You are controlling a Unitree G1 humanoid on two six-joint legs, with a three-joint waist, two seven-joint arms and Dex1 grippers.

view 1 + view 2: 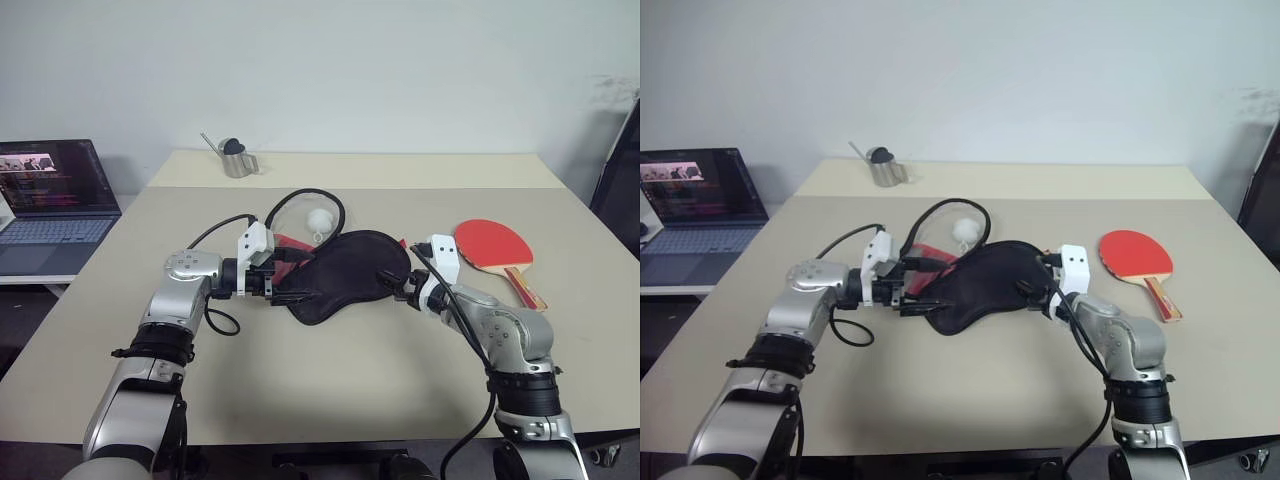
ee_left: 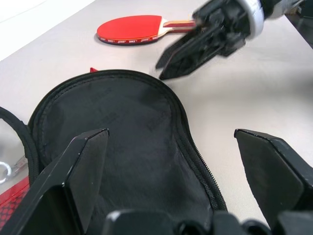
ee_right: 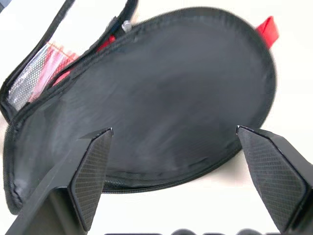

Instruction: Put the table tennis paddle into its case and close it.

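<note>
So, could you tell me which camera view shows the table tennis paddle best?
The left eye view: the table tennis paddle lies whole and unblocked on the table. The right eye view shows the same; the left wrist view catches it far off.

The case (image 1: pixel 340 272) lay mid-table between both grippers; the table tennis paddle (image 1: pixel 494 246) lay right of it, the ball (image 1: pixel 319 220) just behind

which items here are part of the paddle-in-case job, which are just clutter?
Job:
- table tennis paddle, on the table, apart from the case
- case, black side up, between both grippers
- left gripper, open
- right gripper, open

Lying about:
- white ball
- metal cup
- laptop, on a side desk
</note>
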